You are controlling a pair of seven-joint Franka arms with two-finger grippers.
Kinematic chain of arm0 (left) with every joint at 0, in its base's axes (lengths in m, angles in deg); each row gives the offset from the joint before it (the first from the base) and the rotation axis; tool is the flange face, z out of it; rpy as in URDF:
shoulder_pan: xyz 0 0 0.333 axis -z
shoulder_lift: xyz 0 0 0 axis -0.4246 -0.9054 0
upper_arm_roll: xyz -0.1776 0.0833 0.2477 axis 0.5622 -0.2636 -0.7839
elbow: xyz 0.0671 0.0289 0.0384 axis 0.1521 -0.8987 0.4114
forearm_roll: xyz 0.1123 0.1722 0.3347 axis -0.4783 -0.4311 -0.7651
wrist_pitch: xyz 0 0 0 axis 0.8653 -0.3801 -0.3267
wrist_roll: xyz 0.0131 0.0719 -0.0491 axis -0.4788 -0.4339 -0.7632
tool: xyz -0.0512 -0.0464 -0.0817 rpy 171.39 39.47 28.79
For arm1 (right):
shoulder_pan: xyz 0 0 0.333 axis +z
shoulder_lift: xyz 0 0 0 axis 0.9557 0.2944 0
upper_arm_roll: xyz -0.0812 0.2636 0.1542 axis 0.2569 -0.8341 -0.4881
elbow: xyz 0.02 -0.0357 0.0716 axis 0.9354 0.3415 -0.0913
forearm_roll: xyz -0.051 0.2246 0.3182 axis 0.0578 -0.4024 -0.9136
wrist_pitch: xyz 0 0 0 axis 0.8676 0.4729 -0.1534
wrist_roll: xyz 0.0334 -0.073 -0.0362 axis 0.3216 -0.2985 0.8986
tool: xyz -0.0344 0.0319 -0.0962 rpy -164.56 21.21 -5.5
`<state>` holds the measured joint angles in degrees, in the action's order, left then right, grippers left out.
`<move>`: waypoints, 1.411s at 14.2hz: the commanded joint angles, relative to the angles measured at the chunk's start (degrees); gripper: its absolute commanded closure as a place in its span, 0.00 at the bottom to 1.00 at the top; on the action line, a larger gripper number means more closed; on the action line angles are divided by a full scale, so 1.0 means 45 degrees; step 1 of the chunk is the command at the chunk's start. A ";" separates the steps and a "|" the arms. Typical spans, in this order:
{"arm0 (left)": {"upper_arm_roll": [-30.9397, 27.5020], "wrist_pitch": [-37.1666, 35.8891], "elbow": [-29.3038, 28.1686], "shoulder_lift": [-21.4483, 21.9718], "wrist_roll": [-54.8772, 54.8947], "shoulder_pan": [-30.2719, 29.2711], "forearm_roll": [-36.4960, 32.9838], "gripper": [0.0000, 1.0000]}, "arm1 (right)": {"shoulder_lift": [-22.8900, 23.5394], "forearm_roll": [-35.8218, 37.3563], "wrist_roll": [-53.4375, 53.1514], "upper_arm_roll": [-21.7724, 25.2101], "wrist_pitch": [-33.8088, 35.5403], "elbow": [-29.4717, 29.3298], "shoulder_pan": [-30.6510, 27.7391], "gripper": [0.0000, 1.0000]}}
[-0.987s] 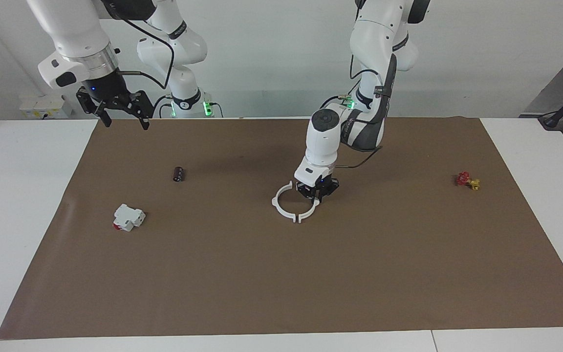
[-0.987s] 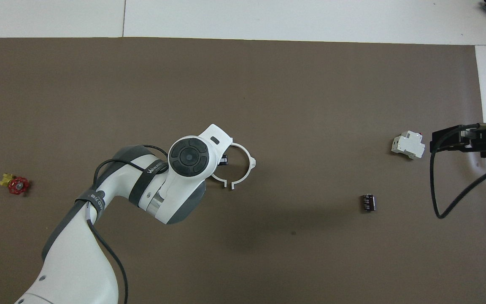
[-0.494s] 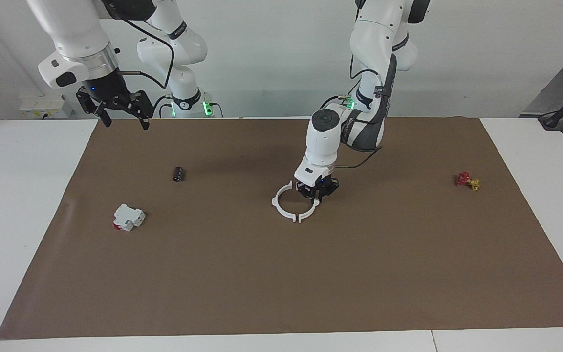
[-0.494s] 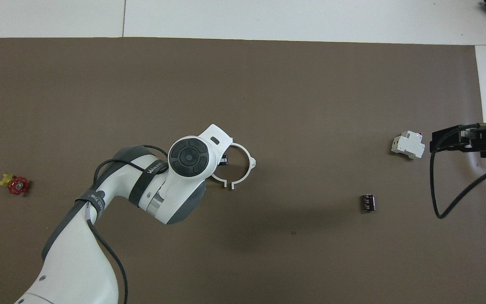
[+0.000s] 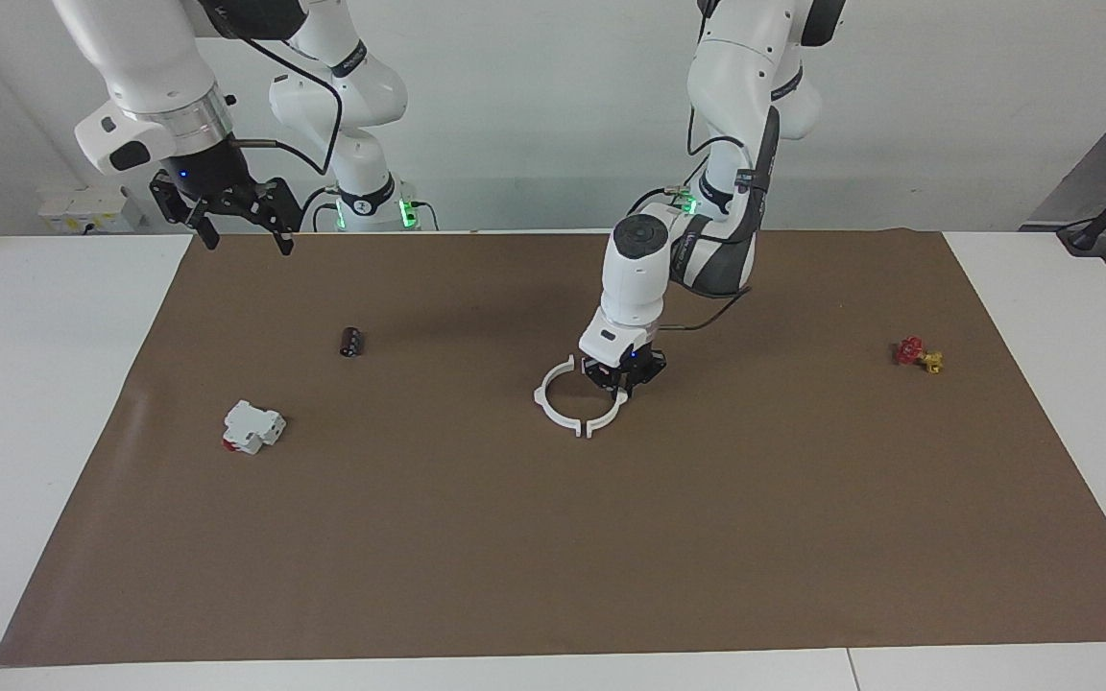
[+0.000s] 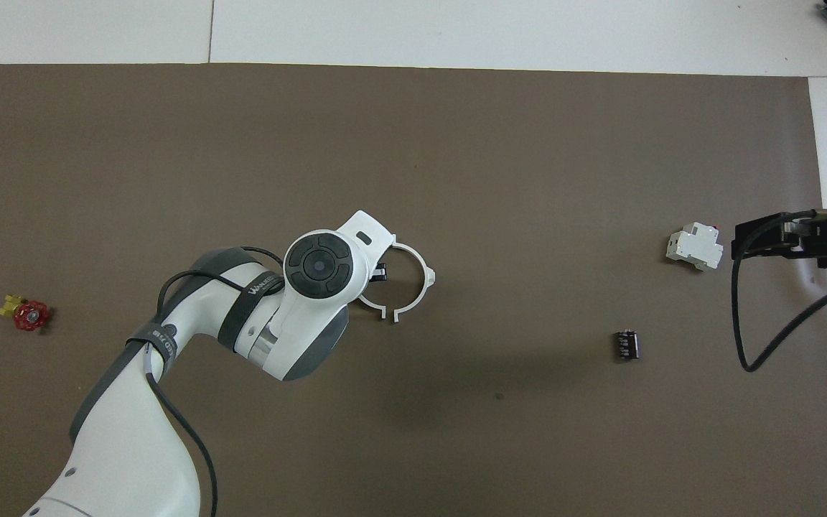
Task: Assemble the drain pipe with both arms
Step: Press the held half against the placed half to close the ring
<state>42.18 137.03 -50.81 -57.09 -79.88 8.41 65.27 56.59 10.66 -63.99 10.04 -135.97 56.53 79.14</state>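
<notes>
The drain pipe (image 5: pixel 543 405) lies on the brown mat as a thin white ring of two half-rings with a gap between their end tabs. My left gripper (image 5: pixel 621 386) points straight down at the ring's rim and is shut on the half-ring toward the left arm's end. In the overhead view my left wrist covers that half, so only the other arc of the drain pipe (image 6: pixel 424 289) and a black bit of the left gripper (image 6: pixel 381 271) show. My right gripper (image 5: pixel 248 242) waits high over the mat's edge at the right arm's end, open and empty; it also shows as the right gripper (image 6: pixel 744 240) from above.
A blocky white part with a red end (image 5: pixel 252 427) and a small black cylinder (image 5: pixel 351 342) lie toward the right arm's end. A red and yellow valve (image 5: pixel 918 354) sits toward the left arm's end. The brown mat (image 5: pixel 553 557) covers most of the white table.
</notes>
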 commanded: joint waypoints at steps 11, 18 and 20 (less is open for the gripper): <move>0.0197 -0.0488 -0.0024 -0.0336 0.0138 0.0048 0.1112 1.00 | -0.0182 -0.0050 0.0413 -0.0097 0.0147 0.0069 -0.0160 0.00; 0.0256 -0.0371 -0.0024 -0.0336 0.0098 0.0107 0.1425 1.00 | -0.0182 -0.0050 0.0413 -0.0097 0.0147 0.0069 -0.0160 0.00; 0.0256 -0.0312 -0.0024 -0.0336 0.0118 0.0107 0.1484 1.00 | -0.0182 -0.0050 0.0413 -0.0097 0.0147 0.0069 -0.0160 0.00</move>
<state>42.67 135.35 -50.70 -57.16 -79.88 8.35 69.71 56.59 10.66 -63.99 10.04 -135.97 56.53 79.14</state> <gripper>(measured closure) 0.797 0.000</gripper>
